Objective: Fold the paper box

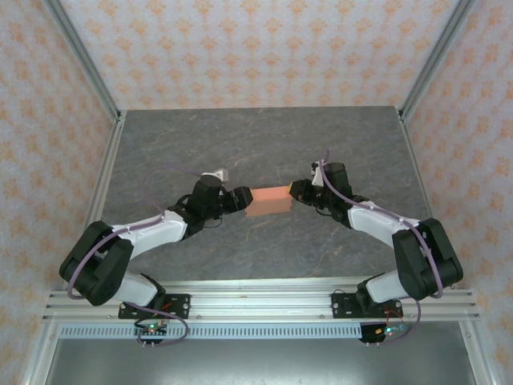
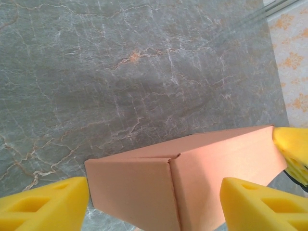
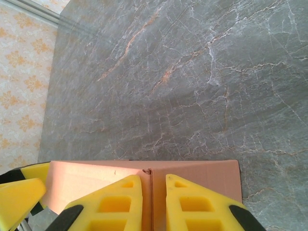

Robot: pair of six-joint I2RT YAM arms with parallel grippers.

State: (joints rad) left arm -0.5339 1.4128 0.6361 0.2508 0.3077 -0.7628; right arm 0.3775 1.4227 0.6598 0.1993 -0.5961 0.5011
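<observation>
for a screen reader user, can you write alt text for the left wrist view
A salmon-orange paper box, folded into shape, sits between the two yellow fingers of the left hand, against a grey marbled table. A yellow finger of the right hand meets the box's far right end.

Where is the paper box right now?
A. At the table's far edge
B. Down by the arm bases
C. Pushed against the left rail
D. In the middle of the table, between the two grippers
D: the top view shows the paper box in the middle of the table, with the left gripper at its left end and the right gripper at its right end.
</observation>
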